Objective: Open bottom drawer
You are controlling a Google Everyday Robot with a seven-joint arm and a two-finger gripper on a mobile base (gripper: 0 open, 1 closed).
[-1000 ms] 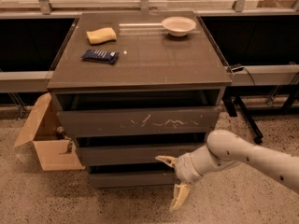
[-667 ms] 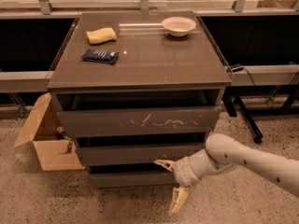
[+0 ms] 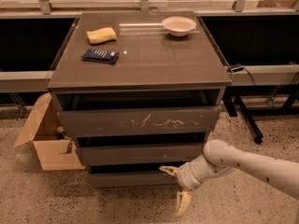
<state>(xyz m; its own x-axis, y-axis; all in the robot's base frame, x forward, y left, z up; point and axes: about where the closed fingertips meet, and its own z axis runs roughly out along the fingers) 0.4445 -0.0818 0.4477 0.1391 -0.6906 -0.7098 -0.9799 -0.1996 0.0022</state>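
With its fingers spread wide, the gripper hangs at the right end of the bottom drawer, lowest in the cabinet; this looks like the approach, and next it probably needs to hook the front's upper edge and pull.

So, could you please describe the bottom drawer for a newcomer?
Look at the dark cabinet in the middle. The bottom drawer is its lowest front, nearest the floor, beside the gripper, jaws open. Unlike the scratched top drawer it is plain, and it sits under the similar middle drawer.
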